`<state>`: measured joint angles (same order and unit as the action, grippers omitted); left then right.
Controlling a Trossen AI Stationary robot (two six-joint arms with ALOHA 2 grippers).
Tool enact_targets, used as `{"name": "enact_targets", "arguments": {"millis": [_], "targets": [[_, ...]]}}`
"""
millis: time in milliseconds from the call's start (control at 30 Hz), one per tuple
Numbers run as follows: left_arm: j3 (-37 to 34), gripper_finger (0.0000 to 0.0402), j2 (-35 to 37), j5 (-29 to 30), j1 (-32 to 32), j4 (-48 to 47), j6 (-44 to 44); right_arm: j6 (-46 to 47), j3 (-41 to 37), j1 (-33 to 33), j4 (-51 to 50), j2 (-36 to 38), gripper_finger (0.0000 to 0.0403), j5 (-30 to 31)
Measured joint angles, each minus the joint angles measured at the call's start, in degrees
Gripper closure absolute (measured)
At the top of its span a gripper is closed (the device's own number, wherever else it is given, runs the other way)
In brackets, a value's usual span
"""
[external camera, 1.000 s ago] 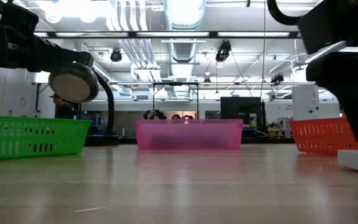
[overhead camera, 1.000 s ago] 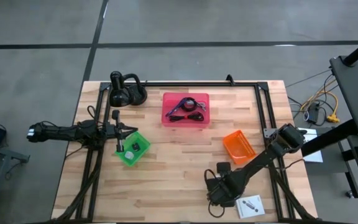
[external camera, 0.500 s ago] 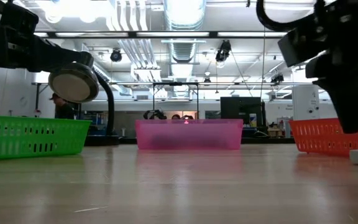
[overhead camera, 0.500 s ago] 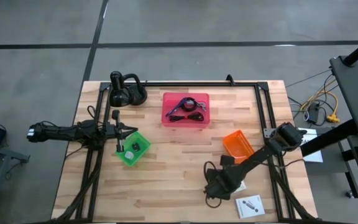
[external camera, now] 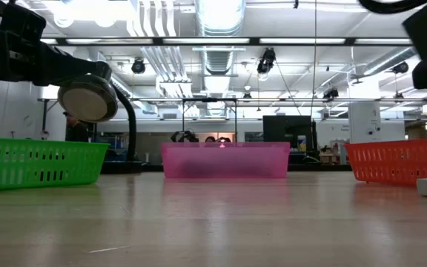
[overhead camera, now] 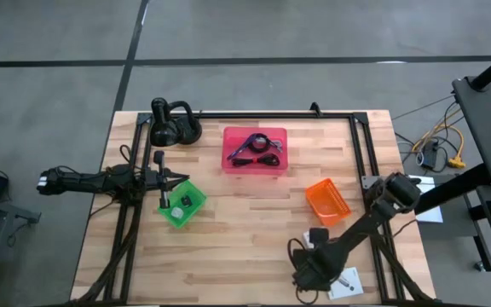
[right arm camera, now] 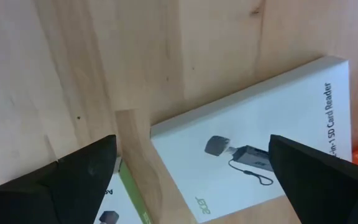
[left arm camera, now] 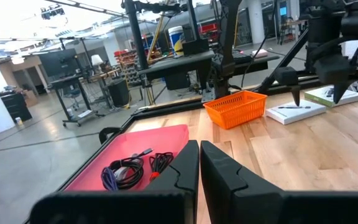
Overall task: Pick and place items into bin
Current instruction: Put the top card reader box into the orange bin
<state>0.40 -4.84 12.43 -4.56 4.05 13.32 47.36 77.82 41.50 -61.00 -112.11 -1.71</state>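
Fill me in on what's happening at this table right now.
The robot is sorting loose items into bins. The right gripper hangs with its jaws open over a flat white packet near the table's front edge, holding nothing; a second packet lies beside it. The left gripper waits with its jaws shut at the green bin. The pink bin already holds cables. The orange bin looks empty.

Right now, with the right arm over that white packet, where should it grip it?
Probably by its long edges, from straight above: the packet lies flat on the table, so only its thin sides offer purchase. The right gripper hangs over it, jaws open.
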Motion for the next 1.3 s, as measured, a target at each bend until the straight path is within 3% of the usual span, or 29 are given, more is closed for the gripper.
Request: {"name": "enact_targets", "arguments": {"millis": [267,700,1300], "targets": [[0.0,0.0402,0.0,0.0,0.0,0.0,-0.1,0.4,-1.2,1.5,0.6,-0.3,0.0003,3.3],[0.0,0.0402,0.0,0.0,0.0,0.0,0.0,-0.9,-7.2,1.8,4.0,0.0,0.0009,3.8],[0.0,0.0402,0.0,0.0,0.0,0.0,0.0,-4.0,-4.0,1.7,4.3,-0.4,0.0227,3.4]]}}
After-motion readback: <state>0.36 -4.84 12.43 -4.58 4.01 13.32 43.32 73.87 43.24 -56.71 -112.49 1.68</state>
